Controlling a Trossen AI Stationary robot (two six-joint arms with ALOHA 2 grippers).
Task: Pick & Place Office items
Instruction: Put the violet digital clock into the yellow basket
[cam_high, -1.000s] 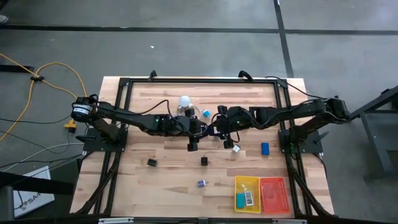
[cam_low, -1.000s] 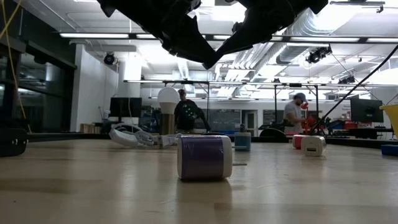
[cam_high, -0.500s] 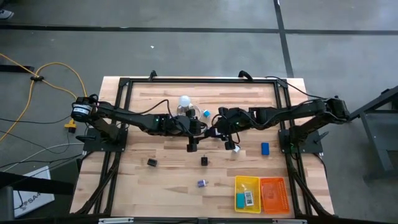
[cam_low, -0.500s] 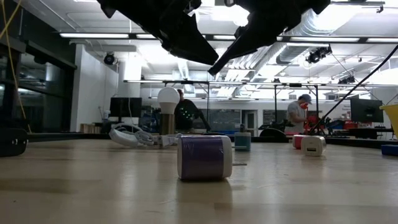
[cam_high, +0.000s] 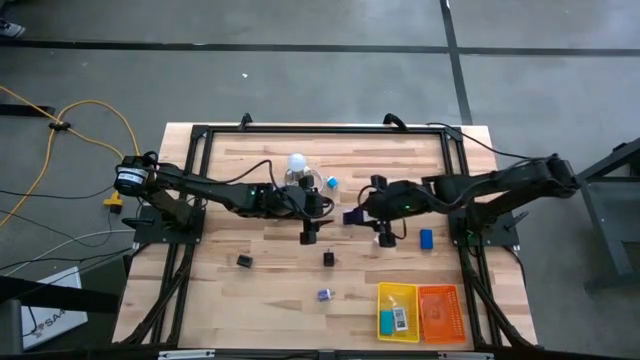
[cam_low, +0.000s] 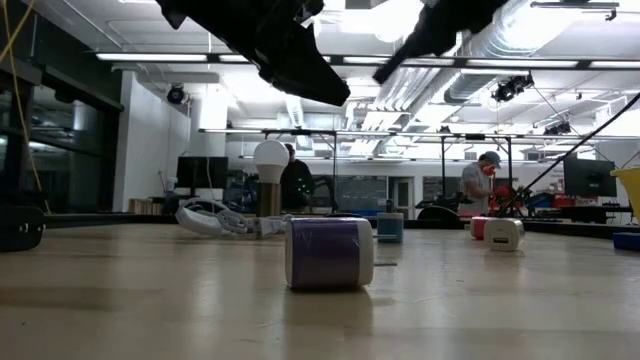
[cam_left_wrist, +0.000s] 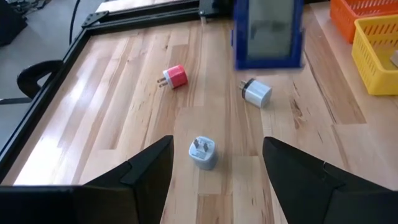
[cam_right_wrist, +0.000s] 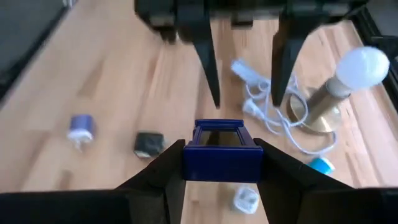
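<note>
My right gripper (cam_right_wrist: 221, 163) is shut on a dark blue rectangular piece (cam_right_wrist: 221, 149) above the table's middle (cam_high: 352, 216). Facing it, my left gripper (cam_left_wrist: 217, 171) stands open and empty, just left of the piece (cam_high: 328, 205). On the table lie a pale blue-white plug (cam_left_wrist: 202, 152), a white plug (cam_left_wrist: 257, 93), a red plug (cam_left_wrist: 175, 76), black bits (cam_high: 244, 261) (cam_high: 328, 259), a blue block (cam_high: 426, 238) and a purple-white piece (cam_low: 329, 252). My right gripper pinches the dark blue piece between its two fingers, one on each short side (cam_right_wrist: 186, 158). The fingers slant down from the table's right side. The piece is tilted and lifted clear of the table.
A lamp with a white ball top (cam_right_wrist: 364, 62) and its looped white cord (cam_right_wrist: 267, 109) stand at the far middle. A yellow tray (cam_high: 397, 311) and an orange tray (cam_high: 441, 312) sit at the near right. Black frame rails (cam_high: 320, 128) border the table.
My right gripper has drawn away from my left gripper toward the table's right edge and risen a little, carrying the dark blue piece clear of the table.
</note>
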